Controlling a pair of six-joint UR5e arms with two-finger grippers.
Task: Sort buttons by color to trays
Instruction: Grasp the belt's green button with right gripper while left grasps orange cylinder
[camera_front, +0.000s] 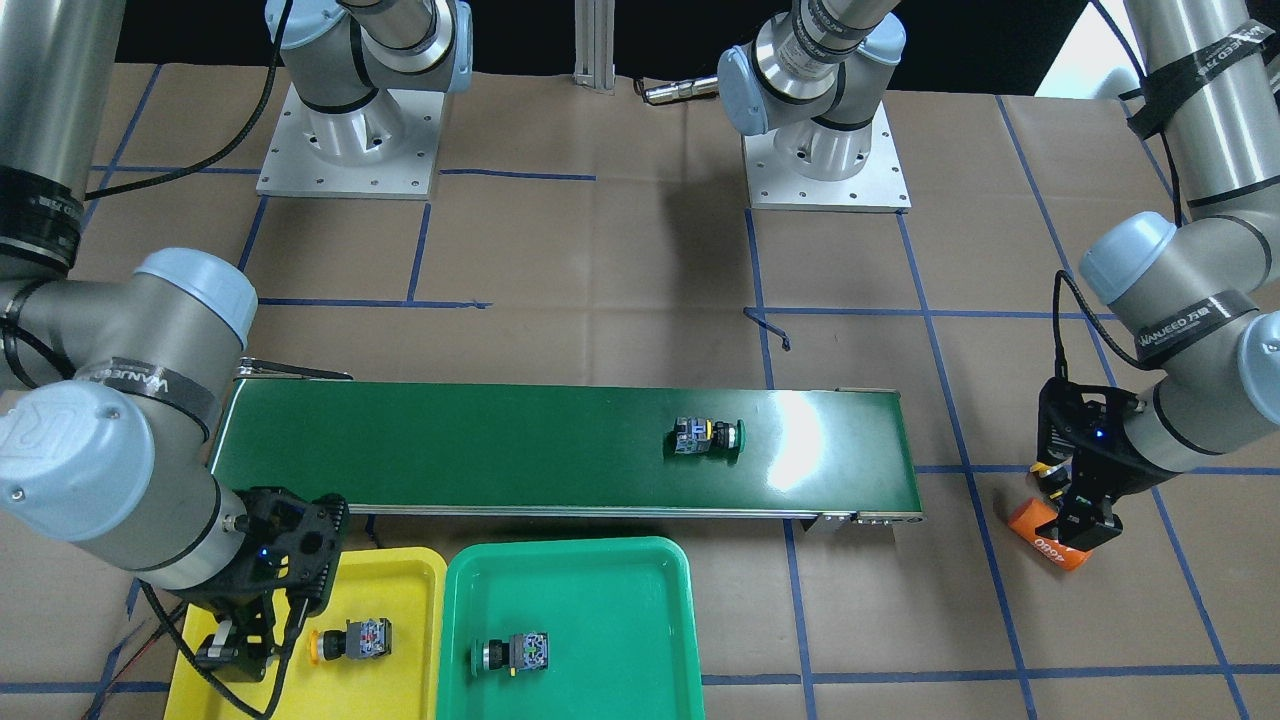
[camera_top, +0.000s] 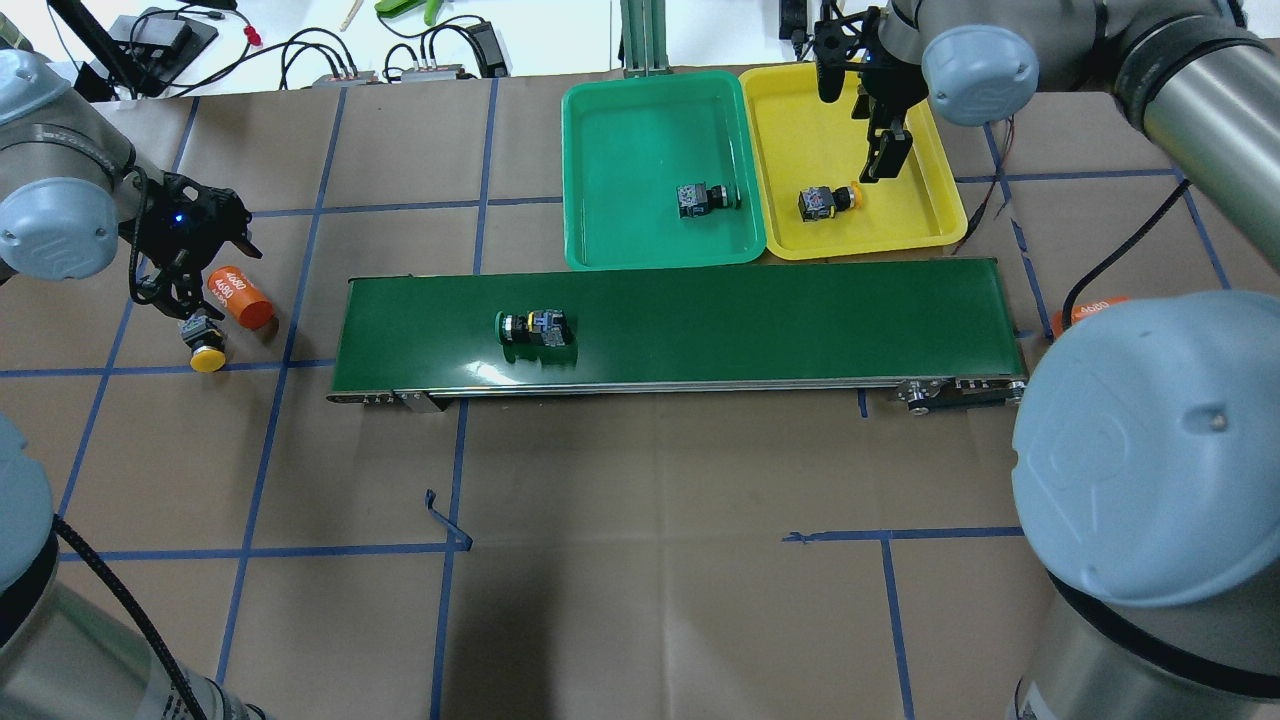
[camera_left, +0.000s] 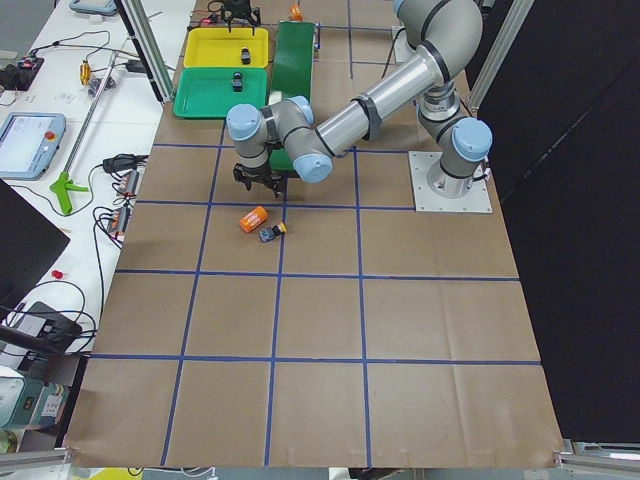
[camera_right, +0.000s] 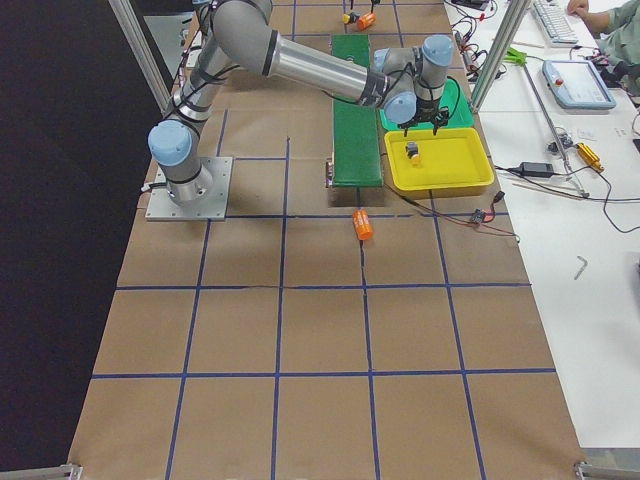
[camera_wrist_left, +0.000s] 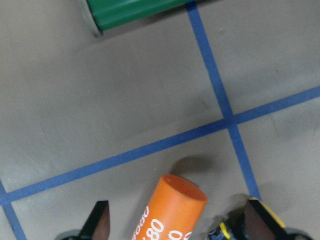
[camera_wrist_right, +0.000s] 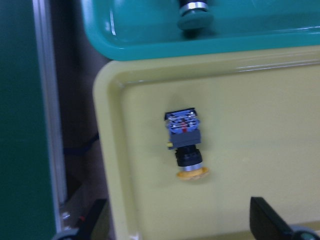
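- While the right gripper hangs over the yellow tray with its fingers spread wide and holding nothing, 1 yellow button lies on its side in that tray, just ahead of the fingertips in the wrist view.
- 1 green button lies in the green tray, which sits just beside the yellow tray.
- 1 more, the 2nd green button, lies on the conveyor belt, toward the robot's left.
- Beyond the belt's left end, the left gripper is low over the table with its jaws apart and clamping nothing.
- Below its fingers lies an orange cylinder, and the 2nd yellow button rests on the table just beside it.
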